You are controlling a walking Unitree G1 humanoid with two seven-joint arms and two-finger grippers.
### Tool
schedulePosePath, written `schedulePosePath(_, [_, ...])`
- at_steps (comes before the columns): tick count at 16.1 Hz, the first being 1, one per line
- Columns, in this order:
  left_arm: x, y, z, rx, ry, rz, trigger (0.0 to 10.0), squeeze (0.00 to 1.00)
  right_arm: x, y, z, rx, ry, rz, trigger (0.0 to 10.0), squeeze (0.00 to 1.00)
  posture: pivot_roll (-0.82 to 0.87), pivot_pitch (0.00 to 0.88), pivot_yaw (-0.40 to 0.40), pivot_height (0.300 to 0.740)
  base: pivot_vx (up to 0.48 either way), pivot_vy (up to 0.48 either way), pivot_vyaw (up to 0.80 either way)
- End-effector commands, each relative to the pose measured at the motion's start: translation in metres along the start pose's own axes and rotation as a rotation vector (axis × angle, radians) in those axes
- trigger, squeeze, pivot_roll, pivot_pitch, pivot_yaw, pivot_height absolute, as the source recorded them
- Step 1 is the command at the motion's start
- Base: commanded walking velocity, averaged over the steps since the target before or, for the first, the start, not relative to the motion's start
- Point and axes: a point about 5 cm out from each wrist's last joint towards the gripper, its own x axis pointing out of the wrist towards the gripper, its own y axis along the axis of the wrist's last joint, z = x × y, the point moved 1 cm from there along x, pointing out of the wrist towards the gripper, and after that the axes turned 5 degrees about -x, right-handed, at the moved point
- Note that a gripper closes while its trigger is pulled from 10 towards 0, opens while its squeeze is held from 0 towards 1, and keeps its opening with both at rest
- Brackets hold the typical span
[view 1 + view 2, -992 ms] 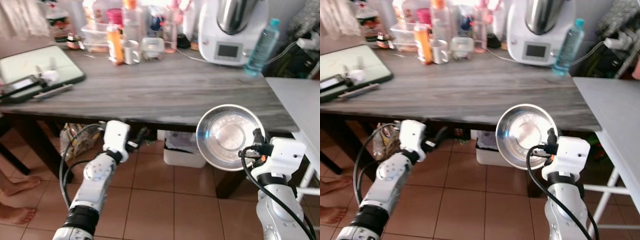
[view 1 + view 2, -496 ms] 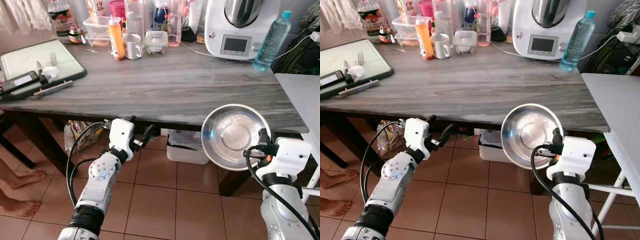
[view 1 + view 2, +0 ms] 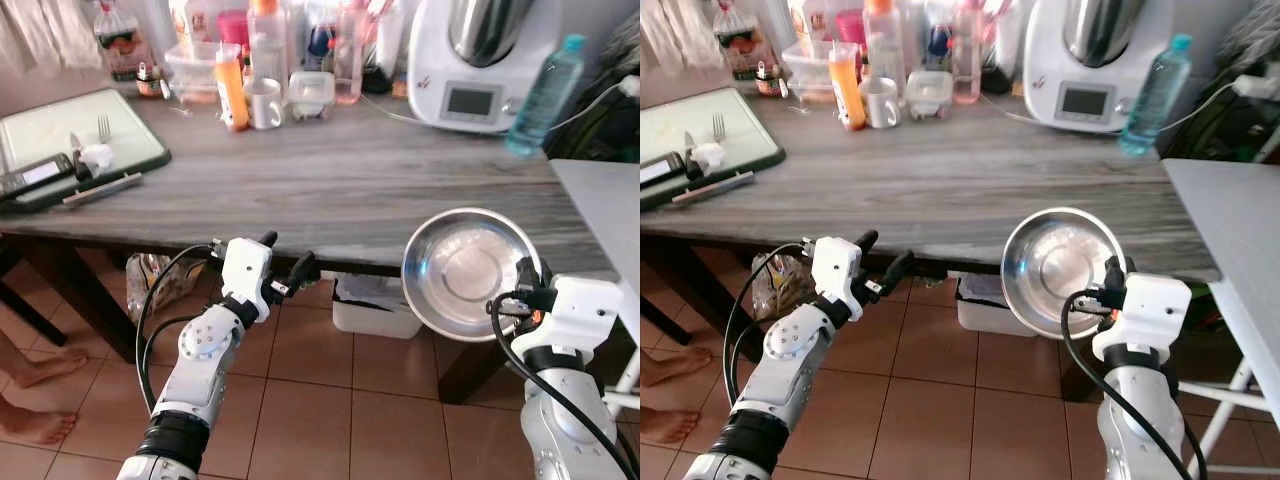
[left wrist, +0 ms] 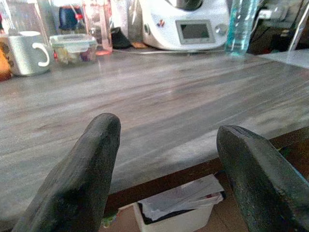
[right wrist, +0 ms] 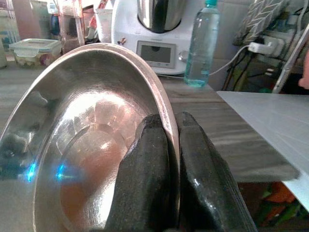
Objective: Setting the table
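Right gripper (image 5: 166, 145) pinches the rim of the shiny bowl (image 3: 468, 272), held tipped up just off the tabletop (image 3: 330, 180) edge, while the left gripper (image 3: 283, 265) waits empty and spread; next, I think, the bowl must be lifted over and set down flat.

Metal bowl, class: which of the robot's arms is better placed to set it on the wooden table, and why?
Right. The right gripper already pinches the metal bowl by its rim, just off the wooden table's near edge. The left gripper is open and empty, lower down by that edge.
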Motion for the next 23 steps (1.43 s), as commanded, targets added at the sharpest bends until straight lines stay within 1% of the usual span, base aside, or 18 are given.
schedulePosePath(1, [0.001, 0.003, 0.003, 0.001, -0.016, 0.011, 10.0, 0.0, 0.0, 0.003, 0.002, -0.002, -0.01, 0.014, 10.0, 0.0, 0.07, 0.059, -0.014, 0.74, 0.364, 0.0, -0.8])
schedulePosePath(7, [0.0, 0.001, 0.005, -0.004, -0.025, 0.006, 10.0, 0.0, -0.001, 0.003, 0.002, -0.002, -0.009, 0.014, 10.0, 0.0, 0.06, 0.061, -0.015, 0.74, 0.366, 0.0, -0.49])
schedulePosePath(12, [-0.001, 0.0, 0.004, -0.011, -0.01, 0.005, 10.0, 0.0, -0.001, 0.003, 0.001, 0.002, -0.007, 0.012, 10.0, 0.0, 0.06, 0.064, -0.015, 0.74, 0.343, 0.0, 0.0])
schedulePosePath(13, [-0.002, 0.002, 0.003, -0.007, -0.003, 0.019, 10.0, 0.0, -0.001, 0.003, 0.001, 0.003, -0.006, 0.011, 10.0, 0.0, 0.07, 0.067, -0.016, 0.74, 0.0, 0.0, 0.0])
schedulePosePath(14, [-0.003, 0.008, 0.0, 0.018, 0.009, 0.049, 10.0, 0.0, -0.001, 0.003, 0.001, 0.004, -0.004, 0.011, 10.0, 0.0, 0.07, 0.069, -0.016, 0.74, 0.0, 0.0, 0.0])
schedulePosePath(16, [-0.005, 0.022, -0.006, 0.033, 0.03, 0.096, 10.0, 0.0, -0.001, 0.003, 0.001, 0.004, -0.003, 0.012, 10.0, 0.0, 0.07, 0.069, -0.016, 0.74, 0.0, 0.0, 0.0])
schedulePosePath(17, [-0.008, 0.025, -0.008, 0.04, 0.025, 0.102, 10.0, 0.0, -0.001, 0.003, 0.0, 0.005, -0.002, 0.013, 10.0, 0.0, 0.08, 0.075, -0.019, 0.74, 0.0, 0.0, 0.0])
schedulePosePath(18, [-0.011, 0.025, -0.01, 0.047, 0.013, 0.095, 10.0, 0.0, -0.001, 0.003, -0.001, 0.008, 0.001, 0.015, 10.0, 0.0, 0.08, 0.076, -0.019, 0.74, 0.0, 0.0, 0.0])
schedulePosePath(20, [-0.021, 0.019, -0.015, 0.068, -0.02, 0.063, 10.0, 0.0, 0.001, 0.005, -0.002, 0.018, 0.007, 0.02, 10.0, 0.0, 0.09, 0.081, -0.021, 0.74, 0.0, 0.0, 0.0])
schedulePosePath(21, [-0.028, 0.016, -0.02, 0.072, -0.044, 0.034, 10.0, 0.0, 0.003, 0.006, -0.003, 0.027, 0.009, 0.024, 10.0, 0.0, 0.09, 0.084, -0.021, 0.74, 0.0, 0.0, 0.0])
schedulePosePath(22, [-0.031, 0.015, -0.022, 0.073, -0.06, 0.024, 10.0, 0.0, 0.003, 0.007, -0.004, 0.031, 0.01, 0.025, 10.0, 0.0, 0.09, 0.084, -0.021, 0.74, 0.0, 0.0, 0.0])
schedulePosePath(23, [-0.035, 0.016, -0.03, 0.075, -0.142, -0.029, 10.0, 0.0, 0.005, 0.008, -0.006, 0.044, 0.019, 0.028, 10.0, 0.0, 0.1, 0.088, -0.02, 0.74, 0.0, 0.0, 0.0])
